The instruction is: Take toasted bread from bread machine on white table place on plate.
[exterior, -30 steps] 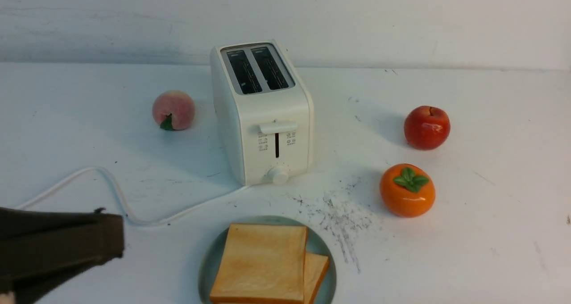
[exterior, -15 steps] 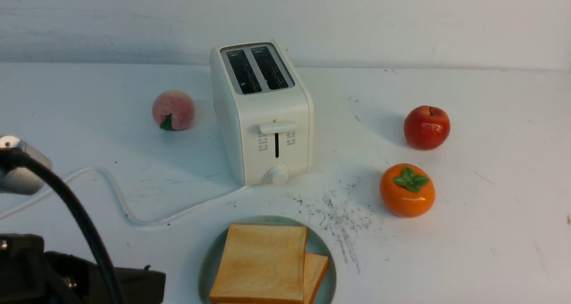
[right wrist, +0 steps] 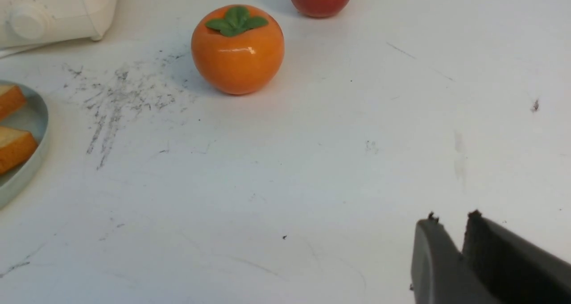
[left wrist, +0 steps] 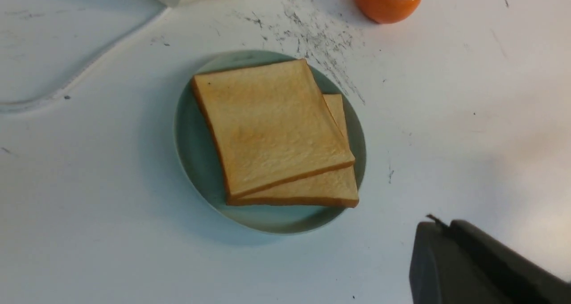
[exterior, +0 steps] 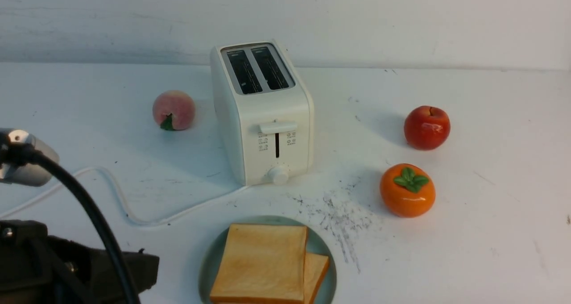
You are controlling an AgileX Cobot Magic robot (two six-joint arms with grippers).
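Note:
Two slices of toasted bread lie stacked on the teal plate [exterior: 213,261] at the front of the white table [exterior: 490,161]; the top slice [exterior: 263,261] covers most of the lower slice [exterior: 317,270]. Behind the plate stands the bread machine [exterior: 267,116], both of its slots dark and empty. My left gripper [exterior: 151,268] is well above the table at the front left, shut on nothing; in its wrist view the left gripper [left wrist: 439,223] is beside the plate [left wrist: 194,139], apart from the bread [left wrist: 272,125]. My right gripper [right wrist: 450,217] hangs over bare table, slightly open and empty; it does not show in the front view.
The bread machine's white cord [exterior: 111,183] curves across the front left of the table. A peach [exterior: 173,110] sits left of the bread machine. A red apple [exterior: 427,127] and an orange persimmon [exterior: 407,190] sit to the right. A white wall closes the far side.
My left arm has swung round at the front left: its wrist and black cable have come into view and the gripper's tip sits lower. Bread, plate and bread machine have not moved.

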